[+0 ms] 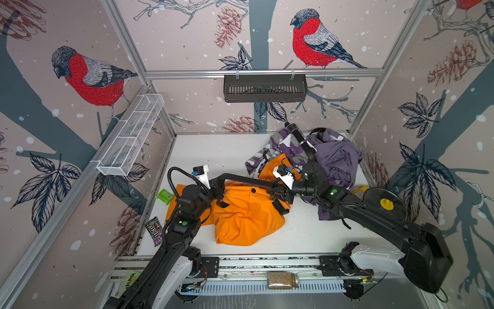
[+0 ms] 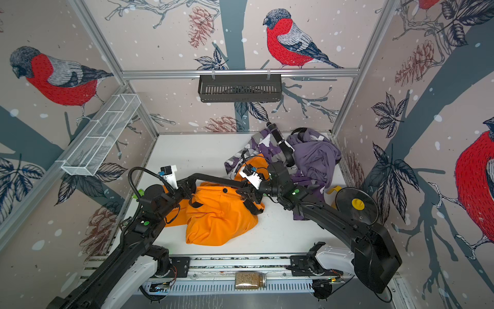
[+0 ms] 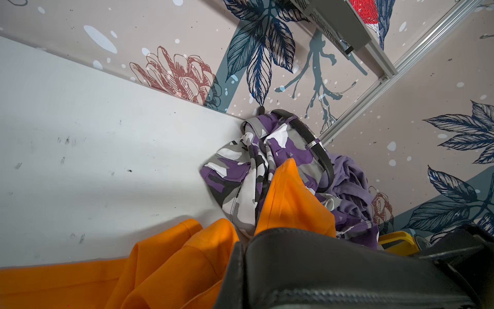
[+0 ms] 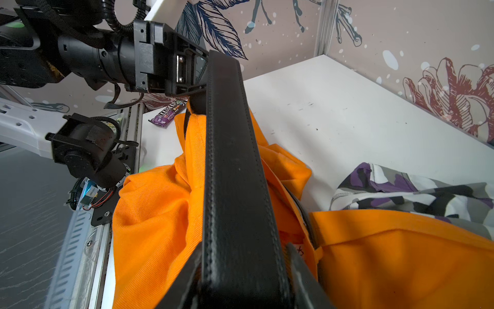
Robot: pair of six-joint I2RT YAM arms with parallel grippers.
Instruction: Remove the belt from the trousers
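Note:
Orange trousers (image 1: 246, 219) (image 2: 216, 222) lie crumpled in the middle of the white table. A black stitched belt (image 1: 246, 178) (image 2: 213, 179) is stretched taut above them between my two grippers. My left gripper (image 1: 217, 188) (image 2: 188, 188) is shut on the belt's left end; in the right wrist view the left gripper (image 4: 192, 77) pinches that far end. My right gripper (image 1: 275, 194) (image 4: 240, 256) is shut across the width of the belt (image 4: 232, 166), one finger on each edge. In the left wrist view the belt (image 3: 334, 267) hides the jaws, with the trousers (image 3: 165, 267) beside it.
Purple camouflage trousers with another black belt (image 1: 302, 141) and a purple garment (image 1: 336, 157) are piled at the back right. A candy pack (image 1: 154, 230) and a green packet (image 1: 165, 196) lie at the left edge. A black disc with a yellow knob (image 1: 385, 204) sits at the right.

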